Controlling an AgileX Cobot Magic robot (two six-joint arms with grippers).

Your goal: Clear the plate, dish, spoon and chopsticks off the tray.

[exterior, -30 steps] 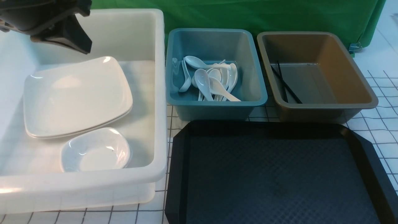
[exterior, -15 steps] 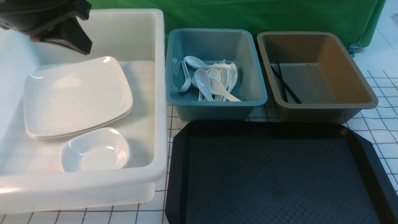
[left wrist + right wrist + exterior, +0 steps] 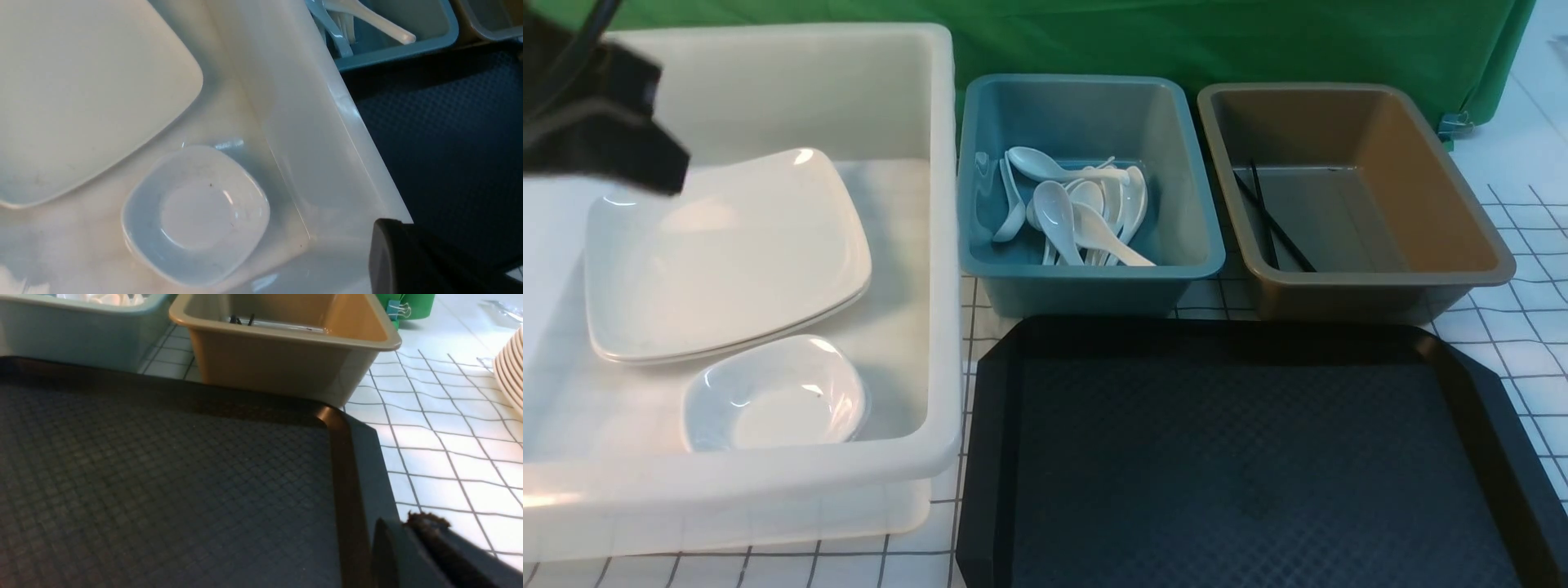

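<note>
left gripper [image 3: 645, 167] hangs over the far-left part of the white tub [image 3: 947, 245], dark and blurred in the front view; jaws closed, nothing between them. in the left wrist view only one dark finger [image 3: 412, 261] shows at the frame corner, above the tub's near rim. right gripper [image 3: 429, 555] shows only in its own wrist view, as a dark finger edge with a frayed pad, low over the tray's right rim; whether its jaws stand open cannot be told, and nothing is seen held. below the left gripper, the plate [image 3: 727, 253] lies flat in the tub, on top of a second like plate whose edge shows beneath it, toward the tub's far-left side. the dish [image 3: 776, 396] sits just beside the plates at the tub's near wall, upright, dark speck visible inside; a second rim shows under it in the wrist view, so it may be stacked. blue bin [image 3: 1086, 188] stands right of the tub, holding a heap of white soup spoons [image 3: 1078, 212]; which one is the task's spoon cannot be told. brown bin [image 3: 1347, 196] stands right of the blue bin; the chopsticks [image 3: 1270, 216] lie crossed along its left side. the tray [image 3: 1250, 457] lies in front of both bins on the gridded white desk [image 3: 1527, 343], its diamond-pattern surface bare. stack of pale plates [image 3: 510, 367] at the desk's right side, in the right wrist view only.
</note>
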